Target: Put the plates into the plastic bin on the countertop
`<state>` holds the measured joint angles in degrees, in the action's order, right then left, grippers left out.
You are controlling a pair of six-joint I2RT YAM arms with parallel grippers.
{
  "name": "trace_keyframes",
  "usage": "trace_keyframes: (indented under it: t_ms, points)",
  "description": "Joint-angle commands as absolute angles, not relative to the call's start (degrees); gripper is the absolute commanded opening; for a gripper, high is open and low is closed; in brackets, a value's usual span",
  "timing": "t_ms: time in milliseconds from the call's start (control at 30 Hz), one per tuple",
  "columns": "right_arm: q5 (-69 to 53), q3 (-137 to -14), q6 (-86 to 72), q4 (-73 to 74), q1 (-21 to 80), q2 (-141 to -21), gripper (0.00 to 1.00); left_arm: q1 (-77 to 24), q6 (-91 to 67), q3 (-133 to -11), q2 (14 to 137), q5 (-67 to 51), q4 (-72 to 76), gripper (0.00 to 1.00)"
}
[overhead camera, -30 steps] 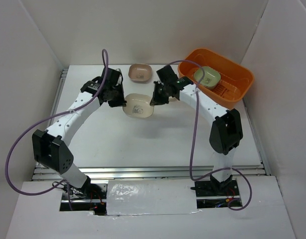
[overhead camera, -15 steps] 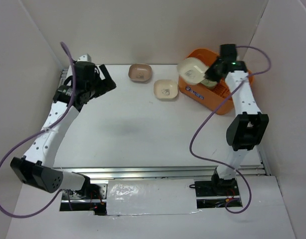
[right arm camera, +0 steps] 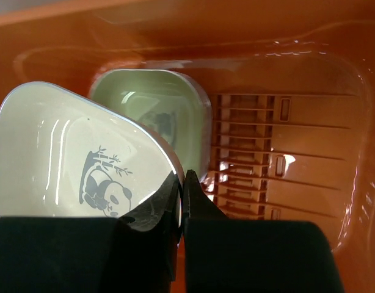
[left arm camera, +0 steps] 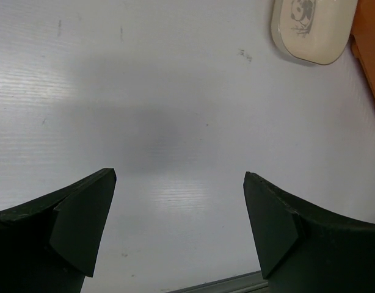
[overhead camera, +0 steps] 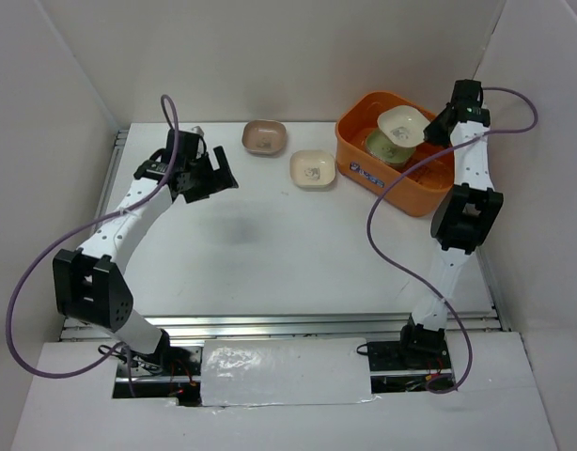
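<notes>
The cream plate (right arm camera: 71,165) at my right tool (right arm camera: 181,183) is smooth and glossy, like the green plate (right arm camera: 157,116) just beyond. The plastic bin (right arm camera: 309,79) under both shines orange. My left tool (left arm camera: 180,177) is matt black; the tabletop (left arm camera: 175,73) beneath it is dull white, faintly ribbed.

Built, left arm (overhead camera: 129,209) and right arm (overhead camera: 474,164) alike, from white links dotted with small holes and joined by blocky black housings. Trailed each by a thin purple cable (overhead camera: 12,315) looping loosely alongside. Tipped at the left gripper (left arm camera: 180,176) with matte black wedge-shaped fingers (left arm camera: 83,220).
</notes>
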<state>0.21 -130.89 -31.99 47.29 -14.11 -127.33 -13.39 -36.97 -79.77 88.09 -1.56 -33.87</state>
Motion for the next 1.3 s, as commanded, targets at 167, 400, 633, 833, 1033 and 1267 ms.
trace_keyframes:
  t_ms: [167,400,633,833,1033,1267]
  points:
    - [-5.53,-134.83,-28.57,39.83,-15.73,-130.87,0.05,-15.20,-34.19,-85.59,92.80,-7.30,-29.79,0.99]
    - [-14.93,-135.36,-30.67,37.54,-15.65,-125.70,1.00,-15.38,-38.83,-96.84,107.03,-14.12,-24.99,0.99]
    - [-18.55,-121.70,-32.52,33.15,-12.31,-108.74,1.00,-16.69,-46.66,-106.94,124.59,-16.87,-9.34,0.99]
    - [-23.63,-101.40,-35.59,30.95,-10.64,-93.36,1.00,-18.89,-49.39,-121.34,137.80,-15.73,-7.82,0.99]
    - [-28.65,-83.25,-37.79,25.40,-7.74,-76.84,1.00,-20.48,-48.08,-129.09,145.71,-11.88,-9.12,0.98]
    - [-30.14,-85.42,-38.94,29.09,-7.47,-72.60,1.00,-24.25,-44.04,-128.93,148.27,-0.37,-15.98,0.75]
